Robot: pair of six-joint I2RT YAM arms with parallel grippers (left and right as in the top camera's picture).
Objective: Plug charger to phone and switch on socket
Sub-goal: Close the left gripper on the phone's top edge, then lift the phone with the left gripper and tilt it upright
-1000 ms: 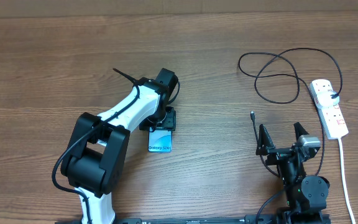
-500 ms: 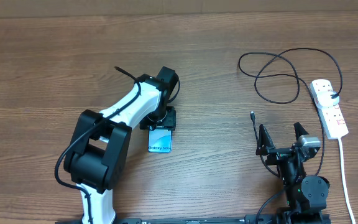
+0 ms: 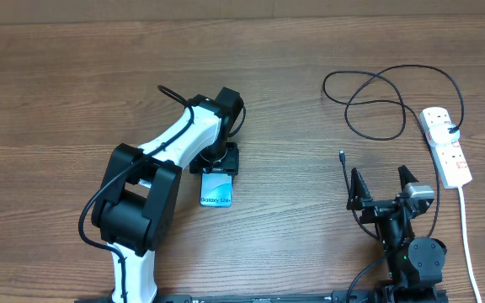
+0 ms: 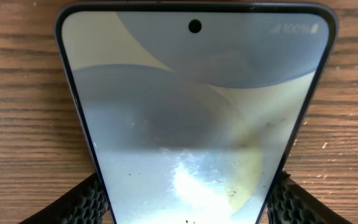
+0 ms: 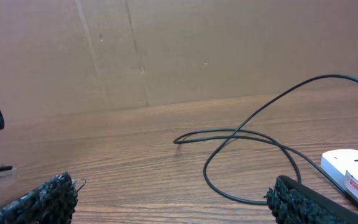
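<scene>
The left gripper point(image 3: 217, 167) sits just left of table centre, over the 12 o'clock end of the phone point(image 3: 216, 191). In the left wrist view its pads point(image 4: 87, 203) meet the phone's two long edges, one on each side. The jaws are drawn in to the phone's width and have hold of it. The phone lies on the table point(image 3: 57, 84), screen up, long axis running 12 to 6 o'clock, with the "Galaxy S24" lettering at the 6 o'clock end. The screen is lit pale blue and white, and the glass is smudged.

The right gripper point(image 3: 378, 178) sits at about 3 o'clock on the table, fingers pointing toward 12 o'clock. Its jaws are spread wide and hold nothing; bare wood shows between them in the right wrist view.

The charger point(image 3: 377, 101) lies in loose black loops at 1 o'clock on the table, well apart from the phone. Its connector tip point(image 3: 342, 155) rests on the wood at 11 o'clock of the right gripper, near it but not touching, and is not plugged into the phone.

The socket point(image 3: 446, 145) lies at 3 o'clock, near the table edge, long axis roughly 12 to 6 o'clock. A white plug point(image 3: 453, 129) sits in its 12 o'clock half. The white cord point(image 3: 466, 236) leaves its 6 o'clock end. The switch positions are too small to tell.
</scene>
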